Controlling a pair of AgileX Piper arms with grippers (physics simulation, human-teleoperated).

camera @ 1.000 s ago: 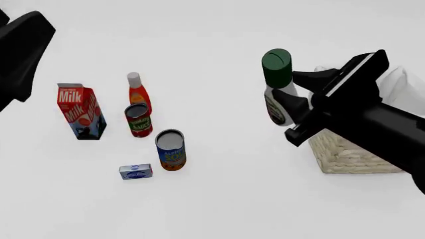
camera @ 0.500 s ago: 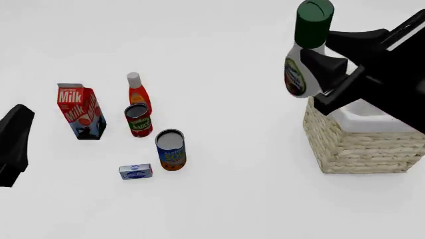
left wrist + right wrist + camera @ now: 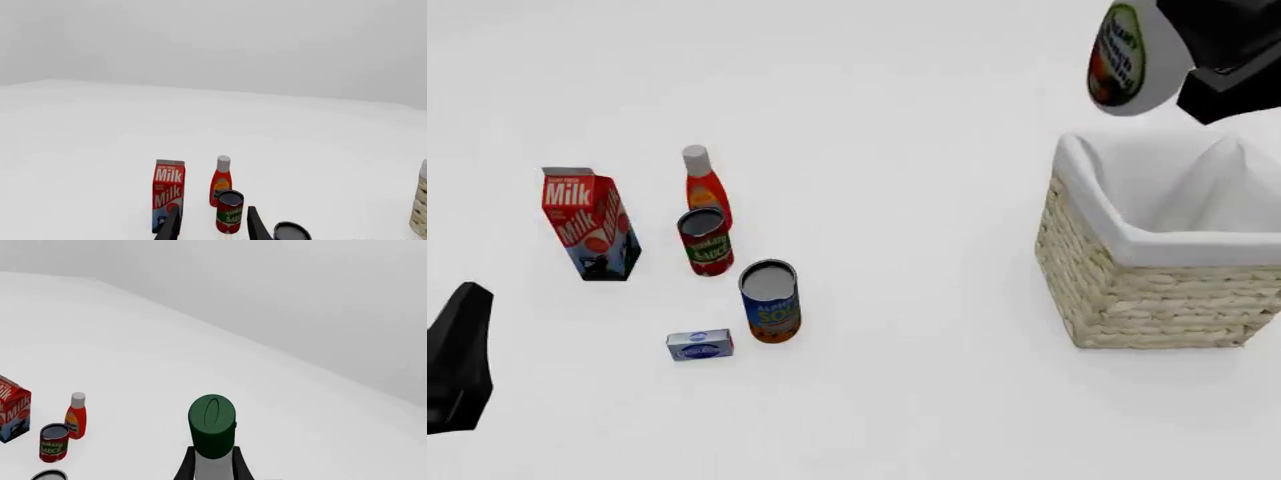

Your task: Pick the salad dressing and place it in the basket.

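Wicker, coarse and straw-coloured, forms the square basket (image 3: 1134, 300), with smooth white cloth folded over its rim and sagging into the open hollow inside. Above the basket's far left corner, at the top edge of the front view, hangs the salad dressing (image 3: 1124, 62): a rounded whitish bottle body with an oval green and red label, its neck and cap cut off by the frame there. The right wrist view shows its glossy dark green cap and pale tapered neck, with the black fingers of the right gripper (image 3: 213, 467) closed against the neck on both sides.

Well to the left of the basket stand a boxy red milk carton (image 3: 589, 222), a slim orange-red bottle (image 3: 703, 188) with a white cap, a cylindrical red-labelled can (image 3: 706, 241) and a blue and orange can (image 3: 770, 301), with a small flat blue box (image 3: 699, 345) nearest the camera. The left gripper (image 3: 212, 225) shows two thin dark fingers parted, nothing between them.
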